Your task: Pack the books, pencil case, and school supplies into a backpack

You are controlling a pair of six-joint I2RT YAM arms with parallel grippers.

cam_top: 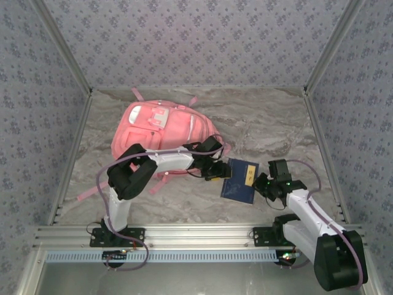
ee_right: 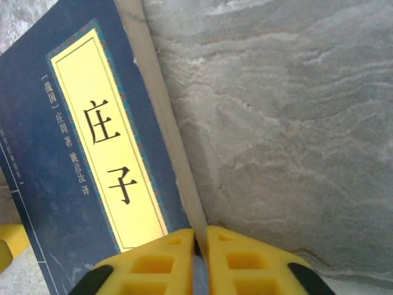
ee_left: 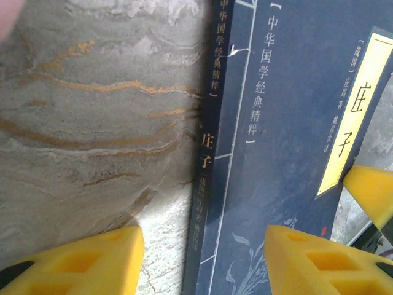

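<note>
The dark navy book, with pale print and a yellow title strip, is lying on the counter near the pink backpack. The left tool is straddling its spine, spread apart. The right tool is sitting pressed together at its page edge.

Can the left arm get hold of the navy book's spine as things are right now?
Probably yes: the left gripper stands open astride the spine of the navy book, with nothing between them. The right gripper seems to pinch the opposite edge.
</note>
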